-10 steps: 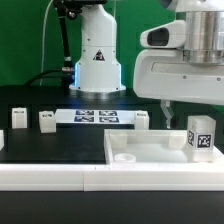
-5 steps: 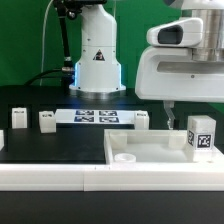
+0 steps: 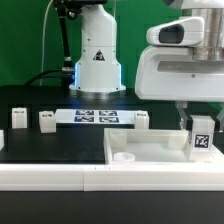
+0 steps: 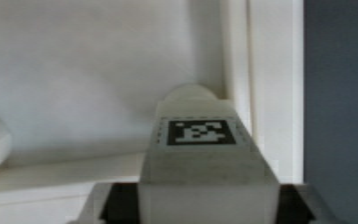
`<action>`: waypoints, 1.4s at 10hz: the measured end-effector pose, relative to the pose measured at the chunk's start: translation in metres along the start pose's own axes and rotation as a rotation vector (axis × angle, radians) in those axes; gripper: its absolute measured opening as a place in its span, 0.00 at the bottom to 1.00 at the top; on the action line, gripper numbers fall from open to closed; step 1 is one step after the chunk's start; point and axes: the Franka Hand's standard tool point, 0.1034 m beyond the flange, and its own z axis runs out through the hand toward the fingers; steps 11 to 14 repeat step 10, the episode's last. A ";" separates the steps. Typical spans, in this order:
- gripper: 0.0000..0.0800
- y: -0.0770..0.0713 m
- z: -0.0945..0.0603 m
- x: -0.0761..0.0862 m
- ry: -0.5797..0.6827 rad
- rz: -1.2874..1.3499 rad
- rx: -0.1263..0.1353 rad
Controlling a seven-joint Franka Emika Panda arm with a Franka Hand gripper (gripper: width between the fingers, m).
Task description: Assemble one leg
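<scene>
About to grip the leg [image 3: 201, 134] between both fingers, the gripper [image 3: 198, 118] hangs over the white panel [image 3: 150, 151] at the exterior view's right, jaws still closing to the block's width on its upper flanks. Block looks rigid, light, smooth plastic; probably slippery, so hold flat opposite sides, tag [image 4: 199, 132] face left clear.

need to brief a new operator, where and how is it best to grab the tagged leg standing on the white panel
Grip the leg near its top end, coming straight down from above. It stands upright on the white panel, so its two flat side faces suit the gripper, which already hangs over it. The tagged face would probably stay uncovered.
</scene>
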 end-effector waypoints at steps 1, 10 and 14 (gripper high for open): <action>0.36 0.000 0.000 0.000 0.000 0.003 0.000; 0.37 0.011 0.001 -0.001 0.023 0.303 -0.001; 0.37 0.011 0.001 -0.001 0.023 0.303 -0.001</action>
